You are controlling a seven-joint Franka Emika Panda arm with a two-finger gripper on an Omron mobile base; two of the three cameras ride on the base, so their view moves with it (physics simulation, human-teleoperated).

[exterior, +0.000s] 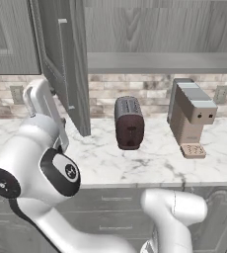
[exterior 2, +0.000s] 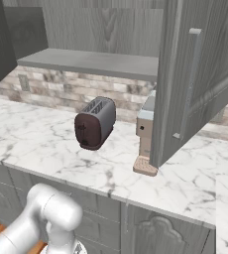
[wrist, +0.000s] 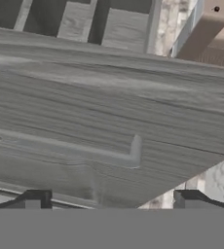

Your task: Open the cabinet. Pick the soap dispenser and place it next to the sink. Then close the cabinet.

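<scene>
We see the cabinet with its doors swung open over the marble tabletop, a plain grey shelf showing inside. In the hand view our end effector has its two dark fingertips spread wide with nothing between them, and the grey wood-grain panel of the cabinet door lies close in front of them. On the tabletop a dark toaster stands beside a tan coffee machine, apart from the door.
</scene>
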